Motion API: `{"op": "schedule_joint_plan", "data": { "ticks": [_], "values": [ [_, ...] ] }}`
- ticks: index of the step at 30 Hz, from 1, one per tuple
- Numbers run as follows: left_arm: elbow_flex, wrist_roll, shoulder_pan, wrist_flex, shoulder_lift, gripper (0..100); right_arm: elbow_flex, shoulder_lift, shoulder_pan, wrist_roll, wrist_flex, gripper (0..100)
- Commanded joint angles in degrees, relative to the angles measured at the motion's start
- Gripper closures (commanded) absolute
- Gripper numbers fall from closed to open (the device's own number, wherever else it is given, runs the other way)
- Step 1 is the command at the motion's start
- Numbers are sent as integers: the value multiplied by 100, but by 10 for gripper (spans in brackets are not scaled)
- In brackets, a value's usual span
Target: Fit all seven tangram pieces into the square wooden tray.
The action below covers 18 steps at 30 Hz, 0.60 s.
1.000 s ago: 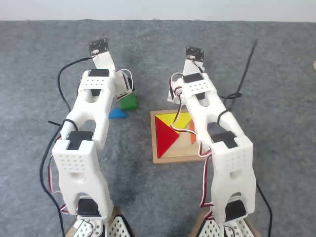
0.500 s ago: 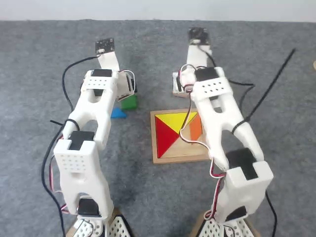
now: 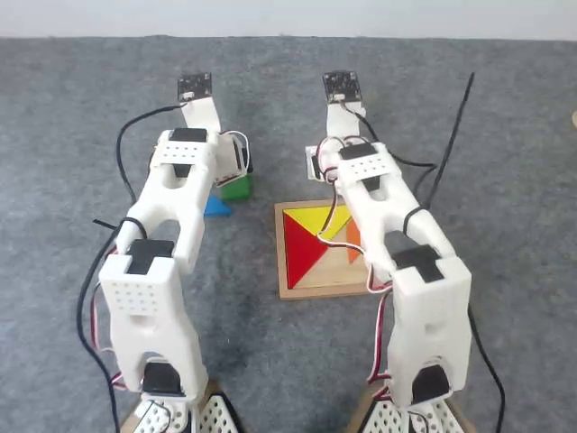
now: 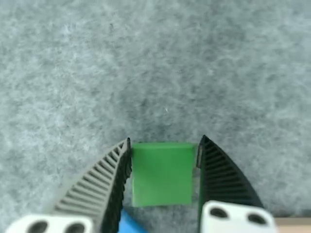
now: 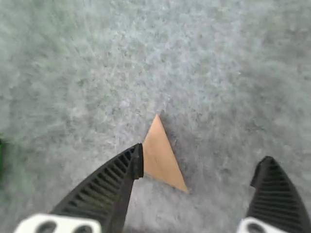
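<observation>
Two closeups: left jaws open around green square (image 4: 163,172); right jaws gape around tan triangle (image 5: 160,158).

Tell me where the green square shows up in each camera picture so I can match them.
High view: green square on the grey mat, left of the tray, beside the blue piece.
Left wrist view: green square between the open left jaws, blue piece beside it.
Right wrist view: probably the dark green sliver at the frame edge.
Shared landmark: the blue piece, plus the grey mat everywhere.
</observation>
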Motion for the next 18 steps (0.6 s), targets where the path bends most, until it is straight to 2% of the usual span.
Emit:
{"op": "schedule_joint_plan", "data": {
  "ticks": [1,6,12,18],
  "values": [
    [-31,-79,26,-123,-167,784,-26,-22,-110,-18,-163,713],
    [-31,-79,26,-123,-176,784,-18,13,-259,-9,48,788],
    [-31,-79,26,-123,-176,784,-18,13,-418,404,462,792],
    [-22,-79,18,-114,-176,784,-18,13,-382,431,576,794]
  ]
}}
